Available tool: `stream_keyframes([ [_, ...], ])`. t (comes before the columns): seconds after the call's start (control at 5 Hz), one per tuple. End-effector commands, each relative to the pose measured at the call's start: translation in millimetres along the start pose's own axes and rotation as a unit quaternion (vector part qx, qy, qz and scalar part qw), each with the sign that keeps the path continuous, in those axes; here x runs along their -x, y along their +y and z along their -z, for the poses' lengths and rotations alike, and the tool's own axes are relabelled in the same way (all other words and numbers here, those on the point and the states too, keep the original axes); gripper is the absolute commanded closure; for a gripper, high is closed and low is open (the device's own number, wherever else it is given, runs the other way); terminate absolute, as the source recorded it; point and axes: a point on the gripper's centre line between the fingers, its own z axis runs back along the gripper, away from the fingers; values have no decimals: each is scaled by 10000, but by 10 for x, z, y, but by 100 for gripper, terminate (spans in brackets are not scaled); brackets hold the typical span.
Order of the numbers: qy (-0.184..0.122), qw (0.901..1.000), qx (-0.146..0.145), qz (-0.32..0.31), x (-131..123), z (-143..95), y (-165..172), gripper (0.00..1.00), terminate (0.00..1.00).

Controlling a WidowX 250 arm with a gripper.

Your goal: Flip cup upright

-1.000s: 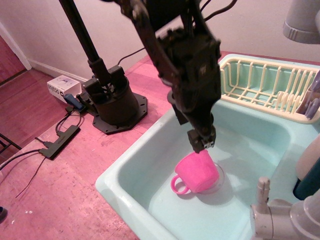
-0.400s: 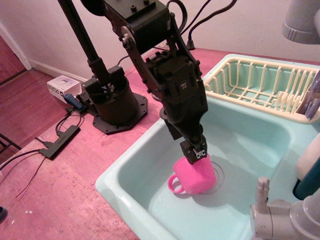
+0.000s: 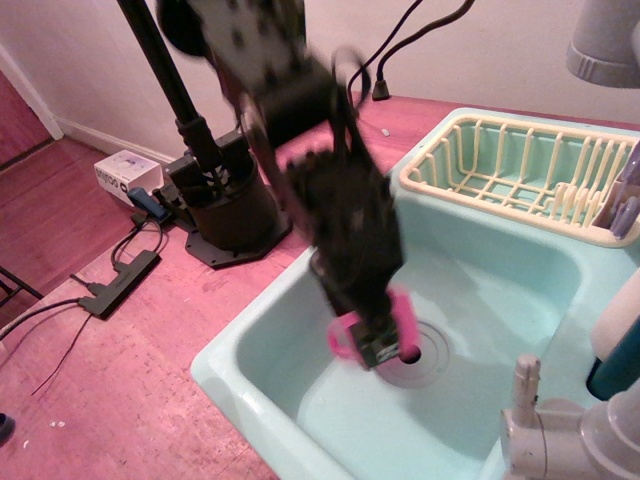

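The pink cup is in the light green sink, just left of the drain. Only its side and its loop handle show; the rest is hidden behind my gripper. My gripper reaches down into the sink from the upper left and is in front of the cup, which is tilted and seems to rest on the sink floor. The arm is blurred with motion. I cannot tell which way the cup's rim faces.
A cream dish rack sits at the back right of the sink. A grey faucet stands at the front right edge. The arm's black base and cables lie on the pink counter to the left.
My gripper has swung left and toward the front of the sink. The cup has left its place over the drain and now lies tilted, mostly hidden by the gripper.
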Motion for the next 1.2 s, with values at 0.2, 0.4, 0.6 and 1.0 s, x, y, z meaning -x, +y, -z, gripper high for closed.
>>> stream_keyframes([
  [0.2,331,9988,326,126,215,152,-183,0,0],
  [0.4,387,9984,385,116,253,158,-154,0,0],
  [0.6,315,9991,296,34,228,79,-79,0,0],
  [1.0,92,9993,336,-113,56,-81,-63,0,0],
])
